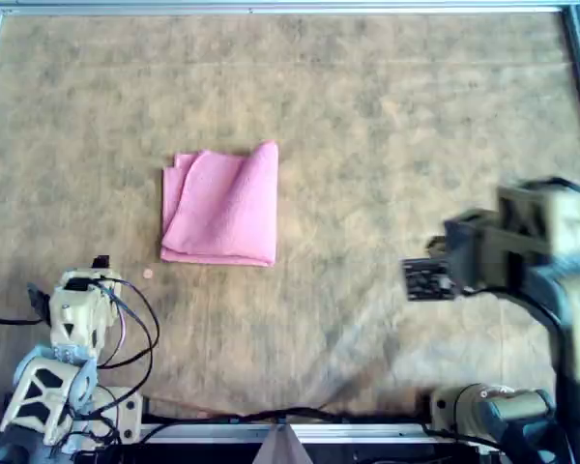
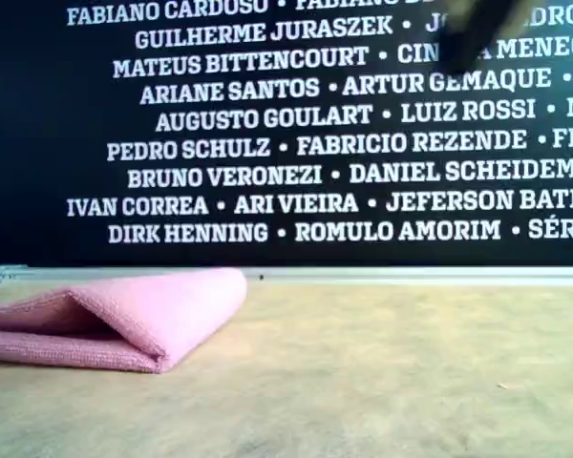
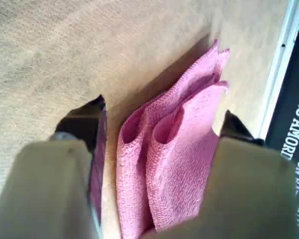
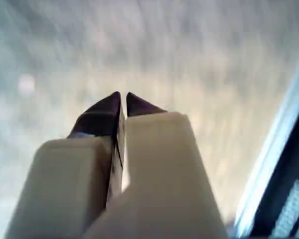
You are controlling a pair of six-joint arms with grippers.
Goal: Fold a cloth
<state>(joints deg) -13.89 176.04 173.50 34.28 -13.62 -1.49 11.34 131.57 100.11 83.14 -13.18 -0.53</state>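
The pink cloth [image 1: 220, 205] lies folded into a rough square on the table, with loose layered edges on the overhead view's left. In the exterior view the cloth [image 2: 124, 320] rests flat at the left, its fold rounded. My left gripper [image 1: 100, 263] sits a little off the cloth's near-left corner in the overhead view, not touching it. In the left wrist view the left gripper [image 3: 162, 109] is open, the cloth's [image 3: 174, 164] layered edges showing ahead between the fingers. My right gripper [image 1: 420, 278] hovers well to the overhead view's right of the cloth. The right gripper [image 4: 123, 97] is shut on nothing.
A tan mat [image 1: 387, 126] covers the table, framed by a metal rail [image 1: 290, 8] at the far edge. A black wall with white names [image 2: 315, 143] stands behind. Cables [image 1: 140, 329] trail by the left arm's base.
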